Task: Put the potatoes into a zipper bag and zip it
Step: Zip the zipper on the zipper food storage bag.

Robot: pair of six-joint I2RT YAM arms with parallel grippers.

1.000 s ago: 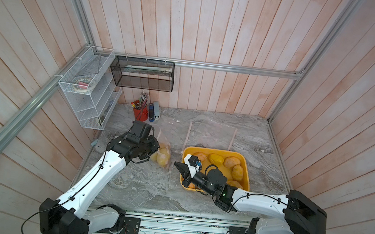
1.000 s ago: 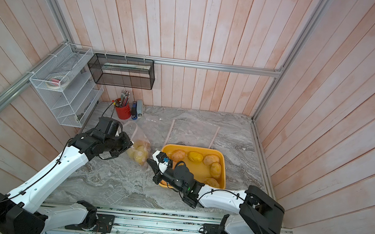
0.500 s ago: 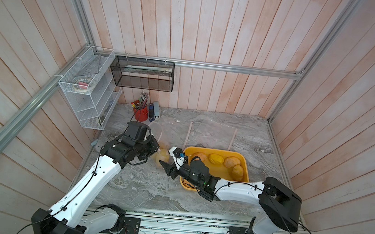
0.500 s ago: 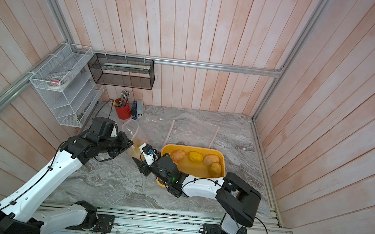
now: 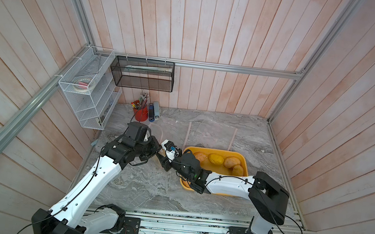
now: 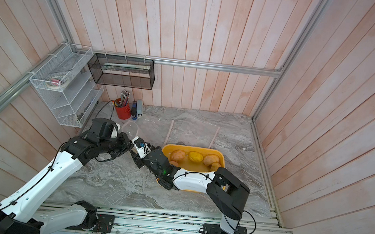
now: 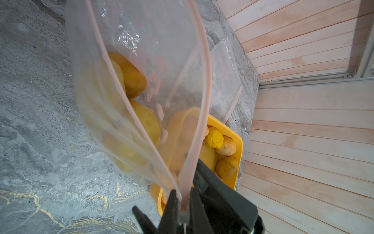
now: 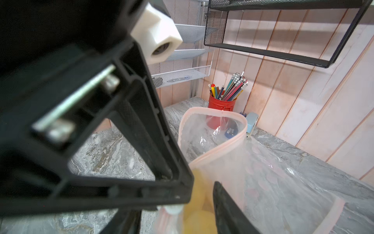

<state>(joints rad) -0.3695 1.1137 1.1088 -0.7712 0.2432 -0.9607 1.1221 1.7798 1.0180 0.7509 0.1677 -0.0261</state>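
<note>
The potatoes (image 7: 137,81) are hard, lumpy and a bit heavy. They can roll, so a claw should take one across its fat middle. Some lie in the zipper bag (image 7: 162,50), and some sit in the yellow tray (image 5: 216,151) on the tabletop (image 5: 150,185). The bag is thin, floppy and slippery, so its thick pink strip is the best place to hold. The left claw (image 7: 182,204) is clenched on that strip, with its arm reaching forward. The right arm stretches low over the tray. The right claw (image 8: 202,190) has its fingers apart at the bag's mouth.
</note>
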